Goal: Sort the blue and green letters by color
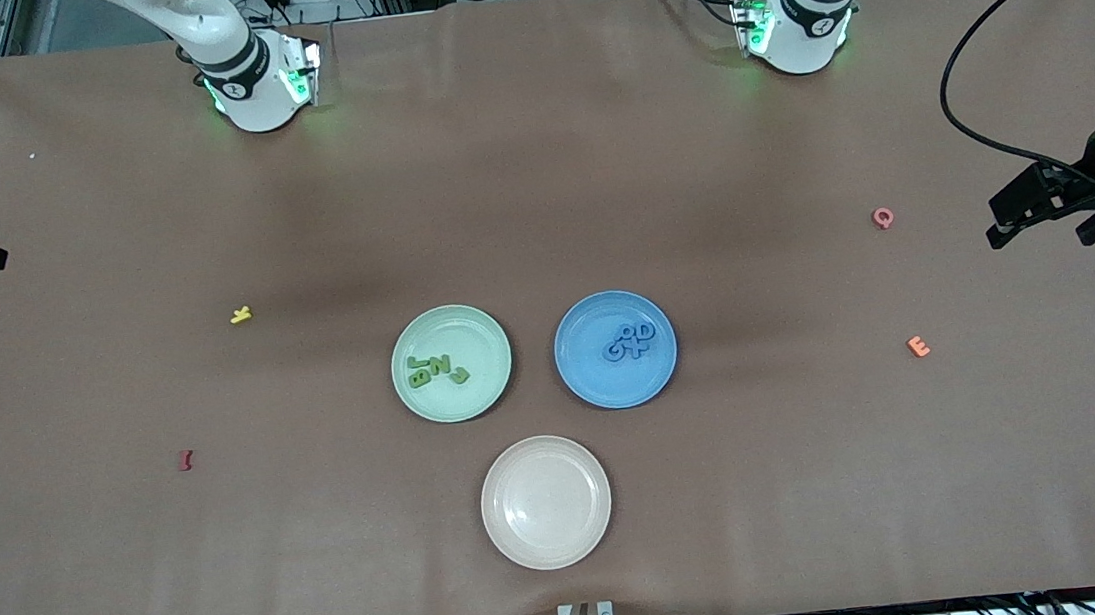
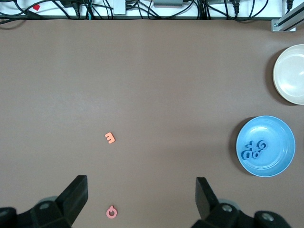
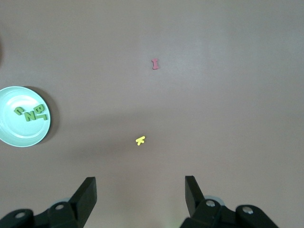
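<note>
Nearest the front camera sits an empty cream plate [image 1: 546, 501], and just farther from that camera than it stand the two plates that matter. All four green letters [image 1: 436, 368] lie clustered in the pale green plate [image 1: 448, 332], which stands toward the right arm's end from the cream plate; all four blue letters [image 1: 631, 341] lie heaped and touching in the blue plate [image 1: 618, 386], toward the left arm's end. They are small chunky shapes, each set close in colour to its plate. Judging by this, the sorting looks complete, and the next move calls only for both arms to stay clear. Well apart from the cream plate, loose on the tabletop [image 1: 534, 168], are a yellow letter [image 1: 241, 315], a dark red letter [image 1: 185, 460], a pink Q [image 1: 883, 217] and an orange E [image 1: 918, 346]. Both arms wait out at the table's ends: the left gripper [image 2: 141, 190] over the pink Q with fingers released, the right gripper [image 3: 140, 187] above bare tabletop near the yellow letter, fingers spread and holding nothing.
</note>
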Tool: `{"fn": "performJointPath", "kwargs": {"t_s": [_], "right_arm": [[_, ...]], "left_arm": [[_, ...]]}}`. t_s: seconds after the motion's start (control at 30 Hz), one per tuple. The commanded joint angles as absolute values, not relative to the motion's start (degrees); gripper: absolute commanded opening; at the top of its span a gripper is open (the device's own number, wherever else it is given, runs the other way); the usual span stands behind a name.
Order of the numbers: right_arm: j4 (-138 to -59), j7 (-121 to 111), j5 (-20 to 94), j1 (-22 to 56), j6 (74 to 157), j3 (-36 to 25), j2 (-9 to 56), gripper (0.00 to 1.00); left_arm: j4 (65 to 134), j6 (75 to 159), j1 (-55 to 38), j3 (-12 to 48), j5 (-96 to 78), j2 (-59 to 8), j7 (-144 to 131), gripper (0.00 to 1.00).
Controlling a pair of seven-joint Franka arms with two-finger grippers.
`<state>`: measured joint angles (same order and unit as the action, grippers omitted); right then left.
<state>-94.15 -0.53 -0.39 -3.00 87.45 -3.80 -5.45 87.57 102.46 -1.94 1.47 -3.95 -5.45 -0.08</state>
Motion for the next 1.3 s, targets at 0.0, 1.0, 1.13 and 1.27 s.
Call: {"fn": "performJointPath", "kwargs": {"t_s": [0.0, 1.0, 1.13, 1.27], "right_arm": [[-98.26, -1.32, 0.26, -2.02, 88.59, -4.57, -10.02, 0.89], [-98.26, -4.39, 0.53, -1.58, 88.59, -4.31, -10.11, 1.0], [-98.26, -5.1, 0.7, -0.53, 88.59, -4.31, -10.02, 1.0], [-98.26, -5.27, 0.79, 0.35, 88.51, -4.31, -9.84, 1.0]], "left_arm": [[87.45, 102.74, -2.11, 1.41, -4.22, -5.27, -0.18, 1.0], [85.87, 96.07, -1.93, 2.46, 0.79, -4.83, 0.0, 1.0], [85.96, 94.48, -1.93, 2.55, 0.79, -4.75, 0.09, 1.0], [86.04, 94.39, -2.11, 2.55, 0.97, -4.75, 0.09, 1.0]]}}
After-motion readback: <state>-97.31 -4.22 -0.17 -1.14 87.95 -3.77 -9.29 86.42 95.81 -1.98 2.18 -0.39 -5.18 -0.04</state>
